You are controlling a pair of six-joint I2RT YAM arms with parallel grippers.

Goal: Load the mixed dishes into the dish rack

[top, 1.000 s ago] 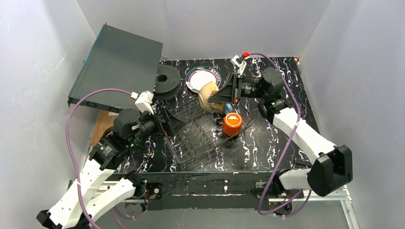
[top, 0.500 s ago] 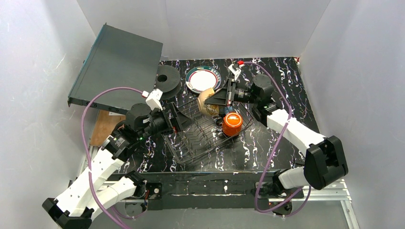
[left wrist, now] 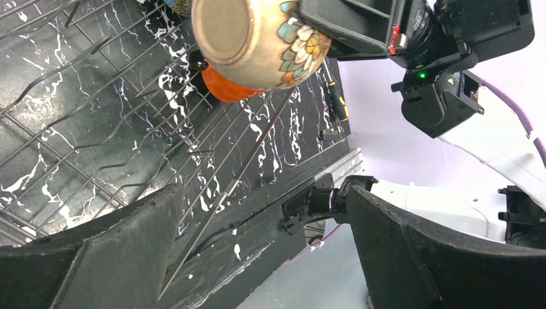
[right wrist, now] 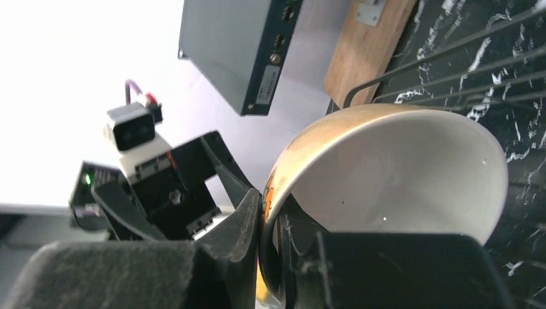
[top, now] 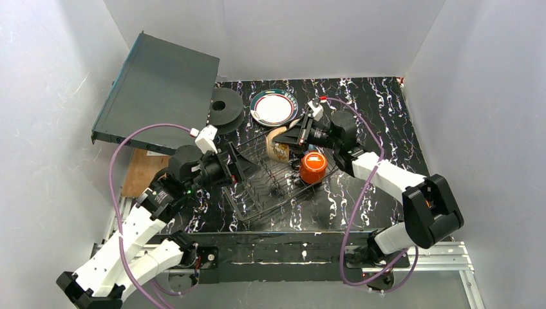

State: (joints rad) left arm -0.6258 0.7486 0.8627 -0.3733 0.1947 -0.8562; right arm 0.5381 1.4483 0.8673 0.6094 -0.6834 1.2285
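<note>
Two robot arms met over a wire dish rack (top: 270, 190) at the centre of the overhead view, on a black marbled table (top: 386, 116). The right pincer (top: 295, 136) was nearly closed on the rim of a cream bowl (top: 278, 144), with one finger inside the lip and one outside. That grip seemed chosen so the bowl could hang on edge. The bowl hovered just above the rack's upper end, close to an orange cup (top: 313, 168) in the rack's right side. It was turned on its side, foot toward the left of the frame and open mouth toward the right. Its foot-to-mouth axis ran roughly level, so its broad face stood near upright, probably to slip between the wires. The left pincer (top: 248, 164) was spread wide and empty at the rack's left, aimed at the bowl's foot. A green-and-red rimmed plate (top: 273, 107) lay on the table above the rack, not yet loaded.
</note>
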